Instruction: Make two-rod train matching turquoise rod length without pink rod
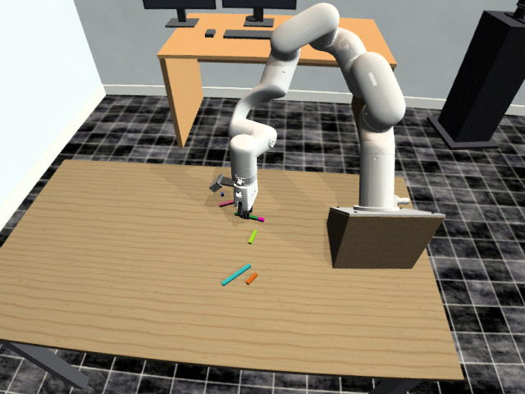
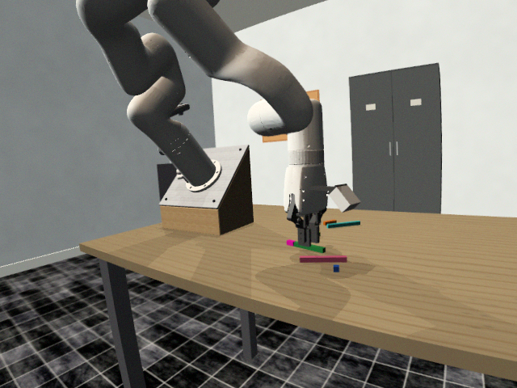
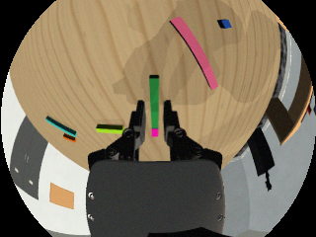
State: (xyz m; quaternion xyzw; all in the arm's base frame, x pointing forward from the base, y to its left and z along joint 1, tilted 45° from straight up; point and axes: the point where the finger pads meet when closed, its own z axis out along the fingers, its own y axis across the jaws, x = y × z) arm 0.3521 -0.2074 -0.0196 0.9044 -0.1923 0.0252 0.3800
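Gripper (image 3: 153, 118) spread slightly, straddling without pinching the green rod (image 3: 154, 105), which lies flat butted to the magenta rod (image 3: 154, 132) at its 6 o'clock end, completing the ten-long train; turquoise rod (image 1: 235, 274) well apart.

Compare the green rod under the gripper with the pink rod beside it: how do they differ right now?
The green rod lies between the open fingers of the gripper; the pink rod lies outside them, off to one side. The green rod has the magenta rod in line at one end, seemingly with no gap; the pink rod has nothing at either end. The pink rod is angled away from the green rod's line. Both lie flat on the table, unheld.
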